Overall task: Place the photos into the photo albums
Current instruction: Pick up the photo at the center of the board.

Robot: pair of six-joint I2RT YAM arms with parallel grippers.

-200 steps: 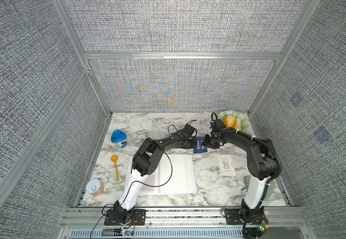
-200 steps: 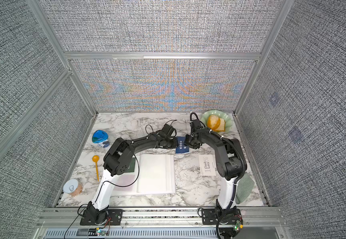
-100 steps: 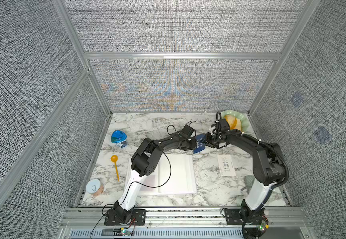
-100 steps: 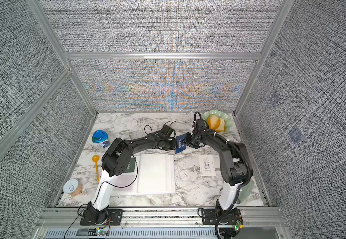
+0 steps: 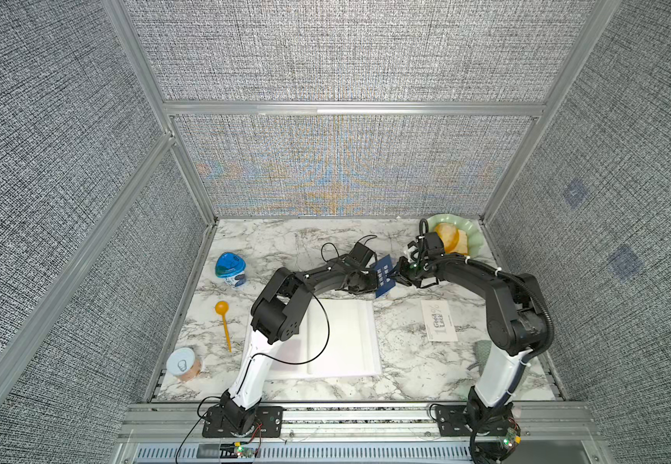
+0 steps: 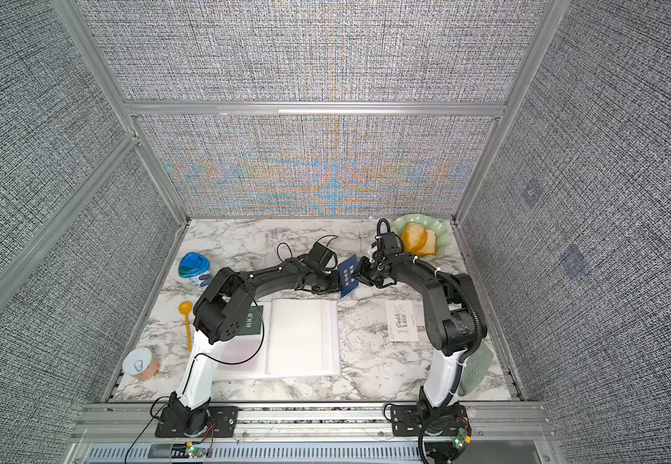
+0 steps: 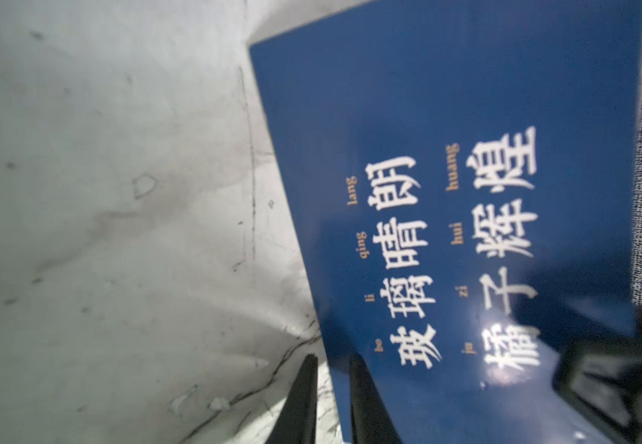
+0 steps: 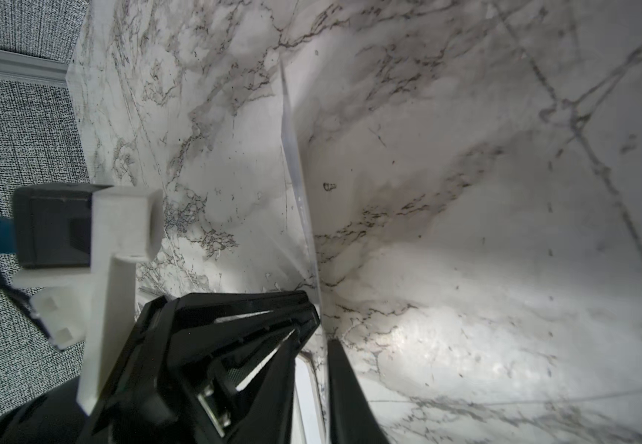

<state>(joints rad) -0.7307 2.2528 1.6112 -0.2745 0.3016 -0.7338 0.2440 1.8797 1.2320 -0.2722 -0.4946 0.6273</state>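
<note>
Blue card (image 5: 384,275) stands tilted over bench (image 5: 406,361) at 1 o'clock of open white album (image 5: 345,337), opposite edges grasped by clenched left hand (image 7: 332,361) and clenched right hand (image 8: 322,325).

Grey woven walls (image 5: 325,52), marble tabletop (image 5: 277,241)

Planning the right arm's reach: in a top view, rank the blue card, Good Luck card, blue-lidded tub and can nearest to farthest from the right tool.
1. blue card, gripped by the right tool, mid-table.
2. Good Luck card, flat beside the right arm.
3. blue-lidded tub, across the table, left side.
4. can, left corner by the arm bases.
</note>
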